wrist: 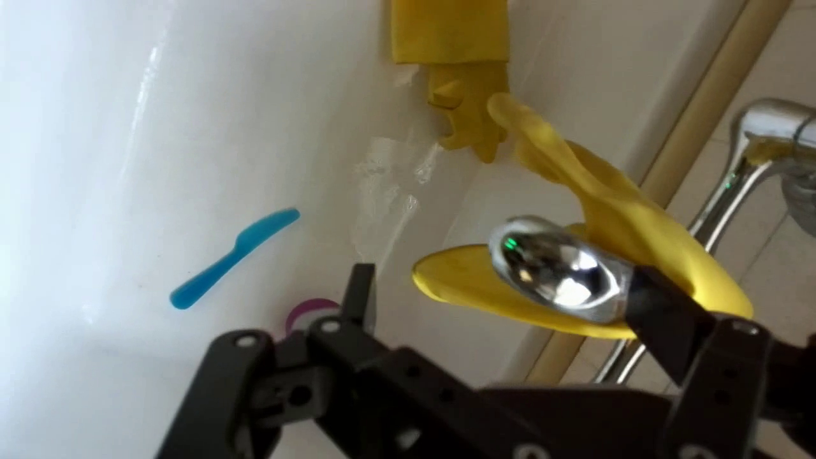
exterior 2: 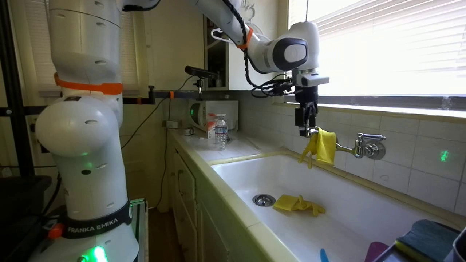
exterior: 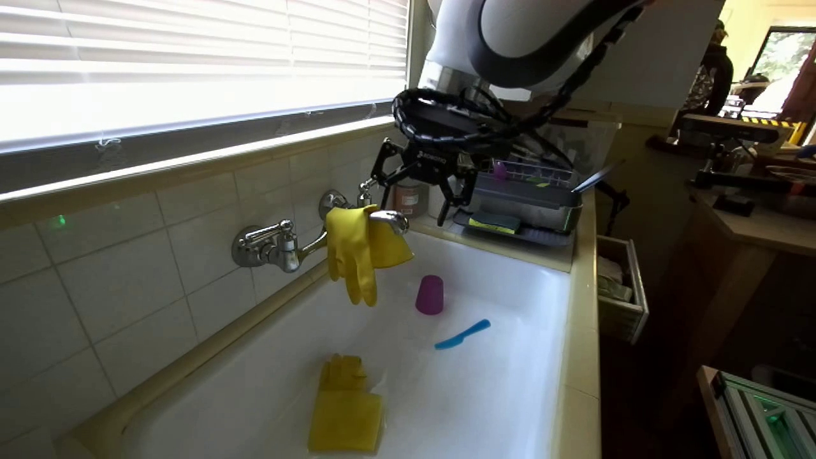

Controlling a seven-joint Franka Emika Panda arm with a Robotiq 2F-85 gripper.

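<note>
Hovering close by the tap (wrist: 561, 274), had the gripper (exterior: 413, 215) spread wide, grasping nothing. Found one yellow glove (exterior: 349, 245) already draped over the tap, seemingly finished; found a second glove (exterior: 346, 421) lying in the sink (exterior: 510, 389) beside the drain (exterior 2: 264, 200), apparently not yet dealt with.

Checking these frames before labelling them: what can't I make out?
Faucet spout: wrist view, partly hidden by a finger; contact unclear.
Purple cup: wrist view, mostly hidden by the end effector.
Folded yellow glove: wrist view, one end cut off by the top edge.
Blue knife: in an exterior view, mostly cut off by the bottom edge.
</note>
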